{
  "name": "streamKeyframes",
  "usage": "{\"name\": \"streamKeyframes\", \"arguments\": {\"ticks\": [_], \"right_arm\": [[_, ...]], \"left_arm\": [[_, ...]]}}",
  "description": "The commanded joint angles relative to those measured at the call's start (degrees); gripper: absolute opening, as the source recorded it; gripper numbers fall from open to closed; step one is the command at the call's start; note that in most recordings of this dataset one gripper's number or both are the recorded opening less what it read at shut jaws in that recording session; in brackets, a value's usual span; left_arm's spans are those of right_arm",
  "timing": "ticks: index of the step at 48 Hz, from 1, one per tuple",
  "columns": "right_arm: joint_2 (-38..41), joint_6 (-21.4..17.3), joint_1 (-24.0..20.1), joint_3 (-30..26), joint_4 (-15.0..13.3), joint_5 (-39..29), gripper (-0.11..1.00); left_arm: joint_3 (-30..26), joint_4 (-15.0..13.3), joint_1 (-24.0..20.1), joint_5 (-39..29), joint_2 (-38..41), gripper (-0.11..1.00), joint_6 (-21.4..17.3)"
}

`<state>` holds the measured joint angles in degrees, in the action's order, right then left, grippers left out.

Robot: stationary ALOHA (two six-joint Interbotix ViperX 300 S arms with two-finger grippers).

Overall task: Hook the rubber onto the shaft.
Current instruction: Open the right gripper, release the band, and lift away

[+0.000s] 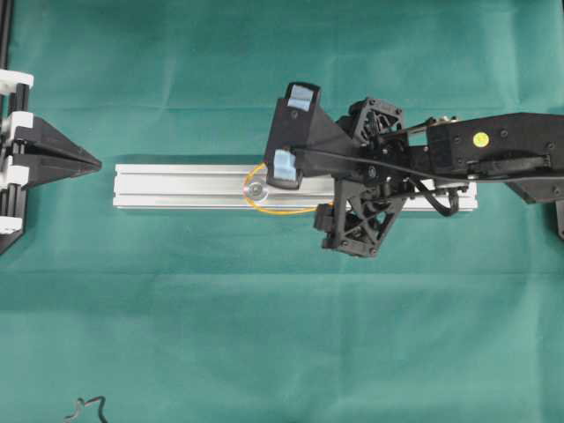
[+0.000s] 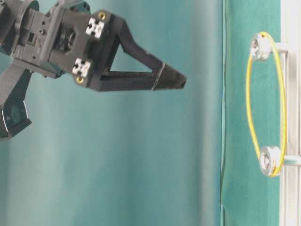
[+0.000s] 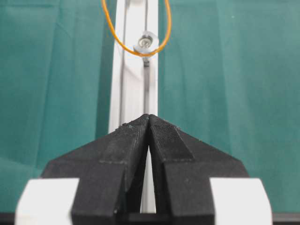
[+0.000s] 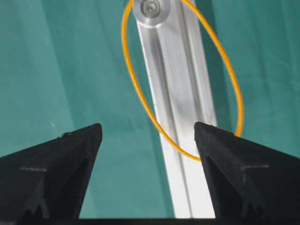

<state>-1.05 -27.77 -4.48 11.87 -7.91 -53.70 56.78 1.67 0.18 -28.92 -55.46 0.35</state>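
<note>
The right gripper [image 4: 147, 140] hovers over the rail [image 4: 176, 93], jaws spread wide and empty. Between them the rubber [image 4: 136, 86] lies stretched lengthwise along the rail, hooked round the shaft [image 4: 149, 10]. The left gripper [image 3: 149, 123] sits closed and empty at the rail's far end.

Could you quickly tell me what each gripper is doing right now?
Left gripper: shut, holding nothing.
Right gripper: open, holding nothing, above the rubber band.

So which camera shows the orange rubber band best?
The table-level view: the whole rubber band shows, stretched around two silver pulleys. The right wrist view crops its far end, the left wrist view shows only one end, and overhead the right arm hides most of it.
</note>
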Motion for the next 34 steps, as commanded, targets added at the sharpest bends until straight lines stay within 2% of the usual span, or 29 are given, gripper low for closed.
{"name": "streamKeyframes", "arguments": {"ticks": [1, 18, 34], "right_arm": [[-1.85, 1.41, 0.09, -1.23, 0.18, -0.62, 0.85], [-5.98, 2.55, 0.09, -0.62, -1.14, 1.76, 0.85], [-12.04, 2.55, 0.09, 3.69, -2.72, 3.34, 0.85]], "left_arm": [[-1.58, 0.18, -0.09, 0.26, 0.44, 0.0, 0.09], [-1.58, 0.18, -0.09, 0.26, 0.44, 0.0, 0.0], [-1.49, 0.18, -0.09, 0.26, 0.44, 0.0, 0.09]]}}
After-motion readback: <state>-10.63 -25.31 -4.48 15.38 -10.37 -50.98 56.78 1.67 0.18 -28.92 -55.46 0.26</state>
